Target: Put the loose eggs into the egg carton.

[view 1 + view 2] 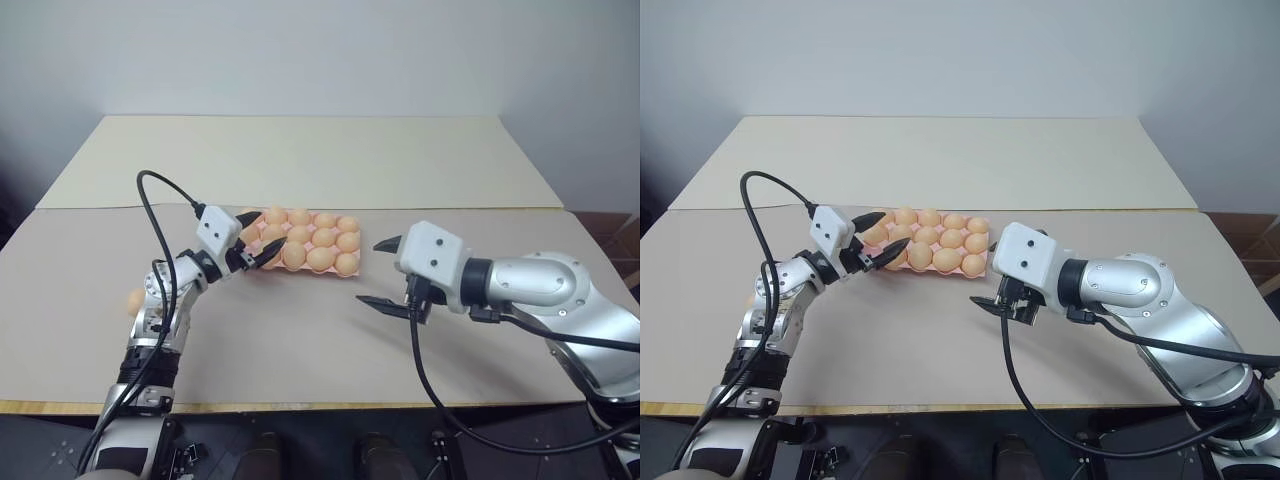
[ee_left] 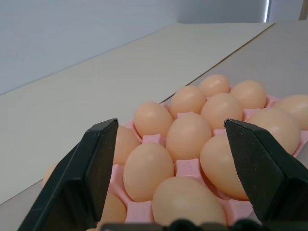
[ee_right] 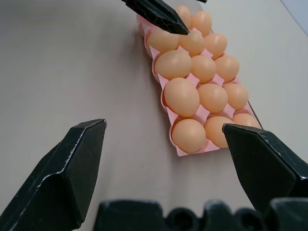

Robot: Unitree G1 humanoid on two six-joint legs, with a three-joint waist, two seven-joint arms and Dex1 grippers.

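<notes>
The pink egg carton lies mid-table, its cups filled with tan-orange eggs. My left gripper is level over the carton's near-left corner. It is open, its fingers standing wide on either side of the eggs in the cups and touching none. One loose egg rests on the table to the left of my left arm. My right gripper hovers just right of the carton, open and empty, pointing toward the carton.
The carton lies on a grey-tan tabletop; a paler cream board adjoins it behind, against a plain wall. A black cable loops up from my left arm. The table's front edge runs close below both arms.
</notes>
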